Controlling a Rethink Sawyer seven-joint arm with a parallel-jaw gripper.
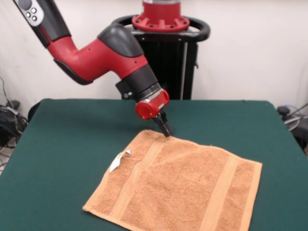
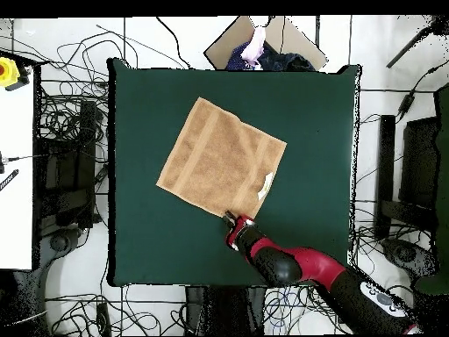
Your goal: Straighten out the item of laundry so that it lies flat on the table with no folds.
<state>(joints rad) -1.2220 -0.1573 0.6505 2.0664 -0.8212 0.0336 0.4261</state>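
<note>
Towel: lying spread on the bench, turned moderately askew to the bench edges, showing no folded-over layer in either view.
Tag: sticking out white at one towel edge, curling slightly upward.
Claw: pressing down at the towel corner nearest the pedestal; tips reading as close together, pinch on cloth not confirmable, state impossible to tell.
Task stage: judging as near complete, flattening appearing largely done.
Risk, lifting: dragging the corner upward if cloth is snagging between the tips, creating a fresh fold.
Risk, sliding: bunching terry ahead of the claw if travelling inward across the towel.
</note>
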